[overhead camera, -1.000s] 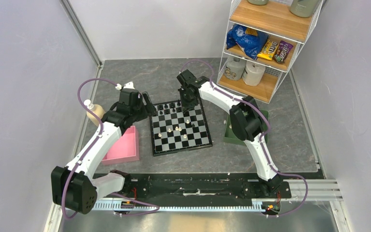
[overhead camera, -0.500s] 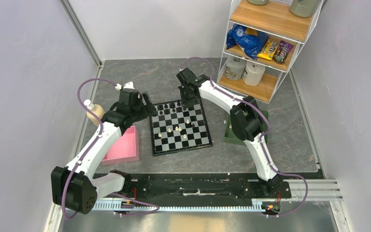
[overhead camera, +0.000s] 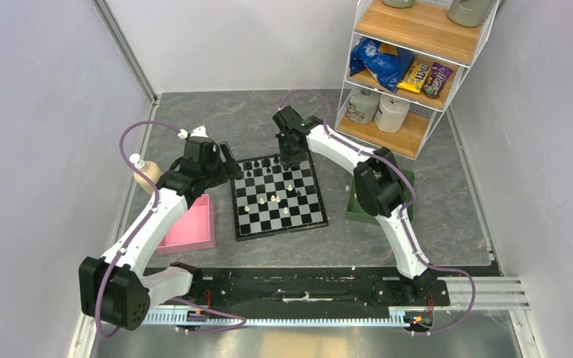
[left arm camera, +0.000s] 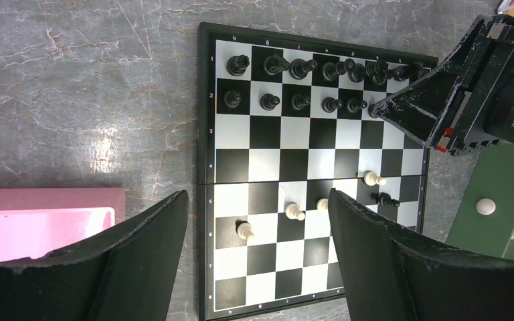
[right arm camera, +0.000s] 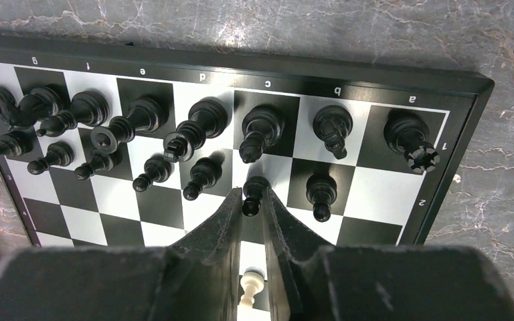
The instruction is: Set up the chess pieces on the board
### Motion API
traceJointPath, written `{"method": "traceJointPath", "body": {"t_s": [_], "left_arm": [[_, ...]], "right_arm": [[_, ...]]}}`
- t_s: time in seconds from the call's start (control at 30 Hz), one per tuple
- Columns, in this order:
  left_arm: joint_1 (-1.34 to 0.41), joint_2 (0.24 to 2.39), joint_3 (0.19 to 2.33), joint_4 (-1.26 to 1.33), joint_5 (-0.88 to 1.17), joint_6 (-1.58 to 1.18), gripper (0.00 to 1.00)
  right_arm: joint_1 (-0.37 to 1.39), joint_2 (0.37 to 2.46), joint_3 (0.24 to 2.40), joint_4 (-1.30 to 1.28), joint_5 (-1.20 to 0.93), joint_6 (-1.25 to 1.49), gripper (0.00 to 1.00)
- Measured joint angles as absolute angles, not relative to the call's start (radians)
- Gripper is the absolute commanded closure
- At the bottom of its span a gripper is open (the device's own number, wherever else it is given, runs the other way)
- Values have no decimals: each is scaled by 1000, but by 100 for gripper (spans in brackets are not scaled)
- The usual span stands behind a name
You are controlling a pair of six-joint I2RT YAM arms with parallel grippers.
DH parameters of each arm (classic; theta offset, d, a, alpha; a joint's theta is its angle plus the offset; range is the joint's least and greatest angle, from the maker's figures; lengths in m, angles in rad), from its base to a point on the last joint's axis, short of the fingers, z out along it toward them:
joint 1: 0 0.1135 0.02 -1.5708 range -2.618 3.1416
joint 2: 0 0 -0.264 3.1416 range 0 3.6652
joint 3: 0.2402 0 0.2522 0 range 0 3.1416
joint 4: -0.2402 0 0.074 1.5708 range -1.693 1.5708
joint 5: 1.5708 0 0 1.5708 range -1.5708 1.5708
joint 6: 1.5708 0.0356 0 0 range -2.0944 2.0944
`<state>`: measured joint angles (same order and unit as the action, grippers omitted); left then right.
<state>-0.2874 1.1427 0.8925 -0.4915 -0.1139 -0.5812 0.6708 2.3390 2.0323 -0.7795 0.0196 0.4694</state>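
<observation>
The board (overhead camera: 265, 221) lies in the middle, with black chess pieces (right arm camera: 201, 120) filling most of its two far rows. A few white pieces (left arm camera: 295, 211) and one black one (left arm camera: 386, 198) stand mid-board. My right gripper (right arm camera: 252, 199) is over the far rows, its narrow jaws shut on a black pawn (right arm camera: 255, 183) that stands on a second-row square next to another pawn (right arm camera: 321, 190). My left gripper (left arm camera: 258, 200) hovers open above the board's left side with nothing between its fingers.
A pink tray (overhead camera: 194, 224) lies left of the board. A green tray (left arm camera: 502, 200) on the right holds several white pieces. A wire shelf (overhead camera: 410, 67) with snacks and jars stands at the back right. A beige object (overhead camera: 145, 173) sits by the left wall.
The right gripper has edged slightly toward the board's far edge. The left arm has not moved.
</observation>
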Motion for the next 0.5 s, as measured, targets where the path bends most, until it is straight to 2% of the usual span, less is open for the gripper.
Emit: {"method": "traceJointPath", "body": {"t_s": [0.3,0.5], "left_arm": [[-287,1142,892,-492,-114,-581,17],[-287,1143,892,-492,-113,-581,17]], "right_arm": [[670,2329,2025,-779,-2,458,67],[670,2173,1879,-764,-30,445,65]]}}
